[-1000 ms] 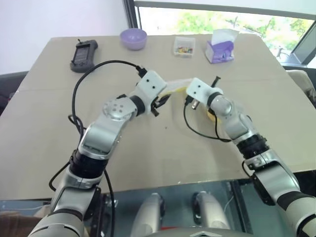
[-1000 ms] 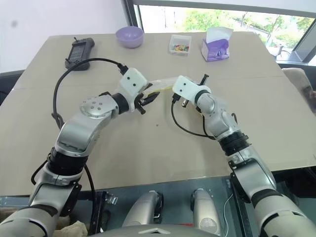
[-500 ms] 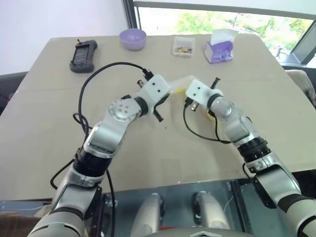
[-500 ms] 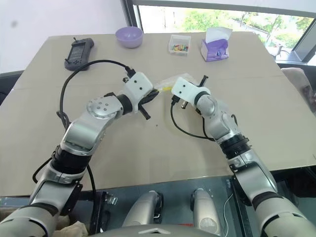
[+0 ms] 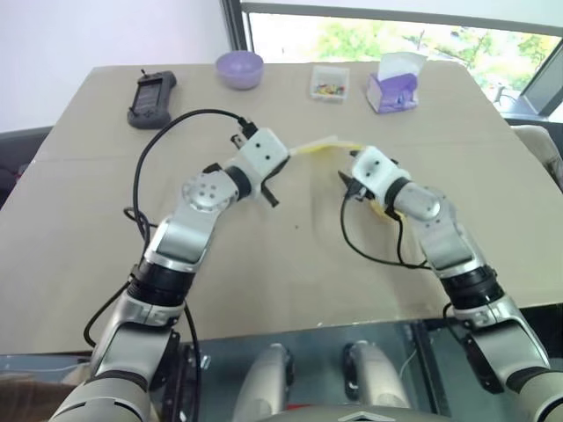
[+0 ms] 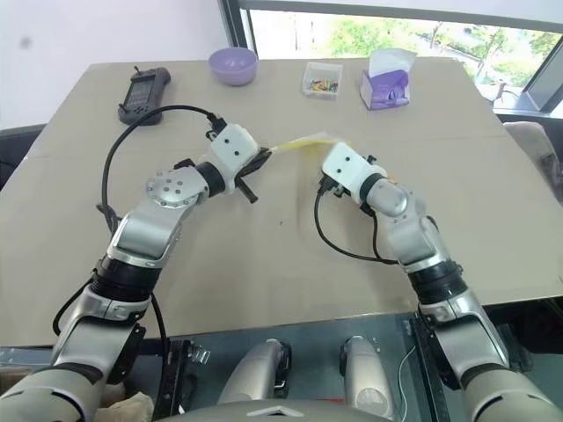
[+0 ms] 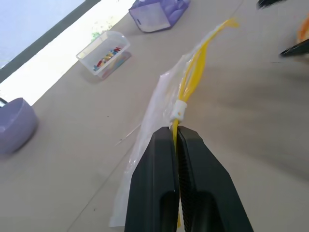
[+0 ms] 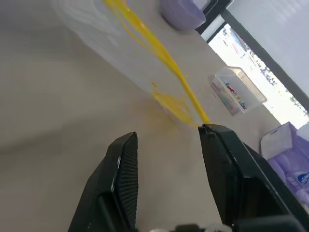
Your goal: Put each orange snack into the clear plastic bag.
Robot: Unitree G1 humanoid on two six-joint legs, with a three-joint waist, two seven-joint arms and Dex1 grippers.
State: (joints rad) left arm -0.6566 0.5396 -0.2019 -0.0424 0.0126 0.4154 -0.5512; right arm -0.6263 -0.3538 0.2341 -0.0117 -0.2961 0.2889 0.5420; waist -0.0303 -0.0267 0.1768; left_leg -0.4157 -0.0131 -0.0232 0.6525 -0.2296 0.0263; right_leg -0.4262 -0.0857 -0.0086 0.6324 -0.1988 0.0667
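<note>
**Left pincer grips bag, right released**

Left pincer [image 7: 177,140] clenched on yellow seal strip of the clear crinkly plastic zip bag [image 7: 159,101], held above tan surface [image 5: 290,272]. Right pincer [image 8: 166,145] released, fingers apart. Round yellow-orange snack [image 5: 380,209] lies under right arm.

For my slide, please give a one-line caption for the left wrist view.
Left hand shut on the yellow seal strip of the clear plastic bag, above the table.

Office-like room — plain table [image 5: 106,229], big window [image 5: 396,35], tissue box [image 5: 392,83].
</note>
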